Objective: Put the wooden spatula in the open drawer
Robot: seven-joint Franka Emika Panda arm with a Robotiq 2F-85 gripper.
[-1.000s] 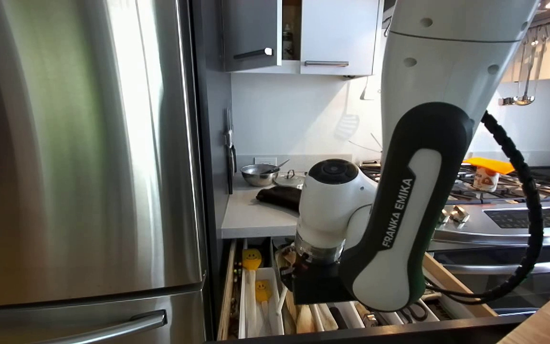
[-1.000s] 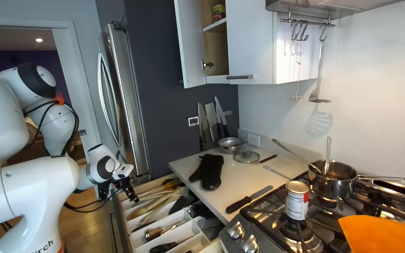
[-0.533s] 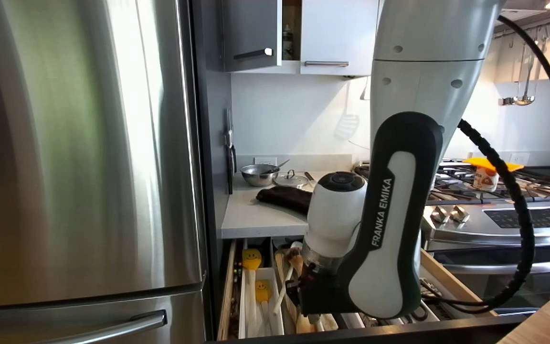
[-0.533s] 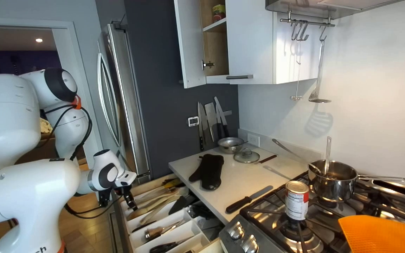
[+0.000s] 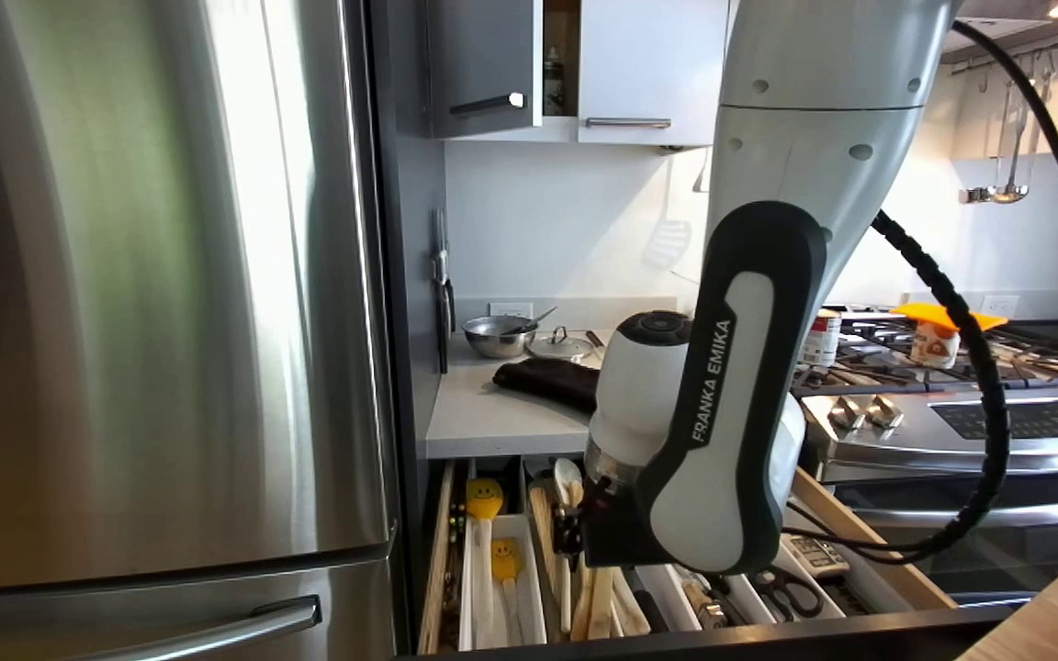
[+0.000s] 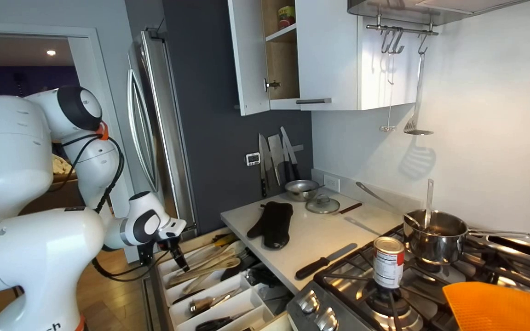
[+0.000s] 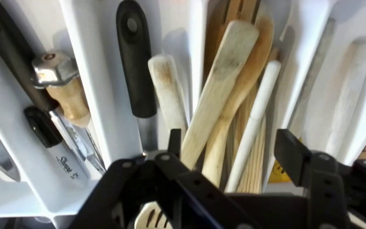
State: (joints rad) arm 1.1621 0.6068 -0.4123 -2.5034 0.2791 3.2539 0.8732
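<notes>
Two fingers [image 7: 289, 152] of gripper [image 7: 229, 140] stand apart, clasping nothing. Wooden spatula [image 7: 219, 86], judged to be pale flat-ended piece, lies inside open drawer [image 5: 869, 542], partly over wooden spoon [image 7: 242, 89]. Placement looks done; only lifting away seems left.

The fridge [image 5: 171, 294] is brushed metal with a glossy sheen; the bowl [image 6: 302, 189] and saucepan [image 6: 435, 246] are shinier metal. Wood sides the drawer [image 5: 825, 508], and its white divider [image 7: 199, 47] looks like smooth plastic. The wooden spatula [image 7: 216, 92] is dry-looking and matt, smudged grey near one end, while the fingers [image 7: 292, 156] are dull black. The mitt [image 6: 277, 225] looks like matt cloth; the lid [image 6: 315, 205] is clear, shiny glass, the can [image 6: 388, 264] appears paper-wrapped below a metal rim, and the table [image 6: 313, 225] is smooth with a soft sheen.
</notes>
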